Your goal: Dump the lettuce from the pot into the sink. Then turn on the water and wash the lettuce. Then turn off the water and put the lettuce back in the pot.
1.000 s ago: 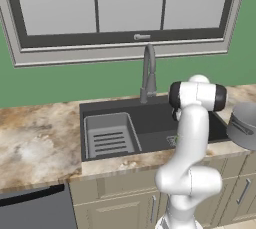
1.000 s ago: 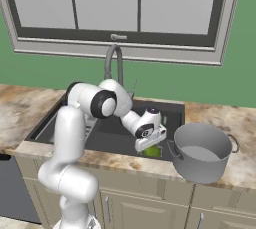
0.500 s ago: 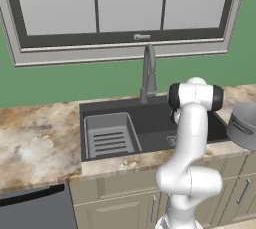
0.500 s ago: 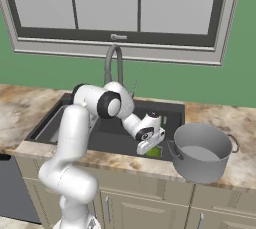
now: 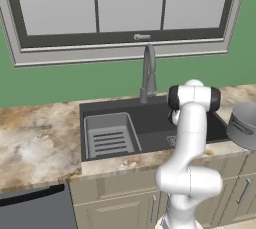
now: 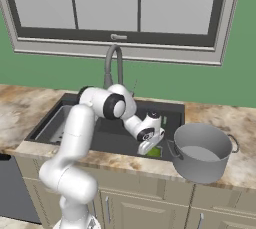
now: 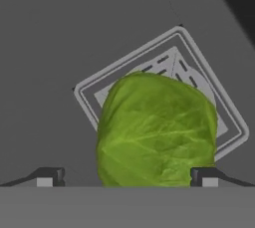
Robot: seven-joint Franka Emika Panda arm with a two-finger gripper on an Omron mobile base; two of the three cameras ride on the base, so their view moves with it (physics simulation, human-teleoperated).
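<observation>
The lettuce (image 7: 157, 130) lies on the floor of the sink (image 6: 107, 140), over the square drain grate (image 7: 219, 110), which shows around and behind it in the hand view. From the right base view a small patch of its green shows at the sink's front right corner, just under the end effector (image 6: 150, 149). In the hand view the end effector's two dark fingertips (image 7: 50, 176) stand wide apart, one on each side of the lettuce near its lower edge, with nothing clamped between them; whether they touch the leaves cannot be told. The arm reaches down into the right part of the basin, its wrist tilted toward the front wall. The pot (image 6: 202, 152) stands upright on the bench (image 6: 20, 108) just right of the sink, close to the bench's front edge, with a looped handle on its left and another on its right. A light-grey slotted rack (image 5: 109, 137) sits in the left part of the basin. The tall gooseneck faucet (image 5: 148, 73) rises from the bench's back edge behind the sink, below the window (image 5: 125, 8).
</observation>
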